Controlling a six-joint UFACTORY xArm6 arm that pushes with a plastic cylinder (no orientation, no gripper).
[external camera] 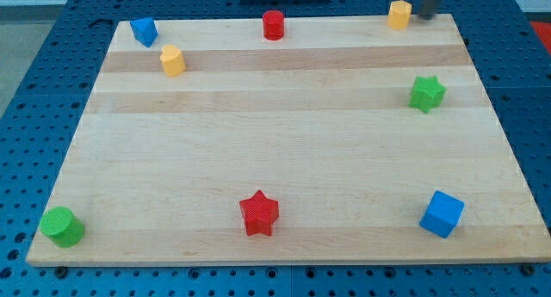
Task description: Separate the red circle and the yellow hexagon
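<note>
The red circle (273, 25) stands at the middle of the board's top edge. A yellow hexagon-like block (399, 14) sits at the top right corner, well to the right of the red circle. A second yellow block (172, 61) lies at the upper left. My tip (424, 16) is at the view's top right, just right of the yellow block at the corner, close to it or touching; only the rod's lower end shows.
A blue block (144, 30) sits at the top left corner. A green star (426, 93) is at the right. A red star (259, 213) is at the bottom middle, a blue cube (442, 214) at the bottom right, a green circle (62, 226) at the bottom left.
</note>
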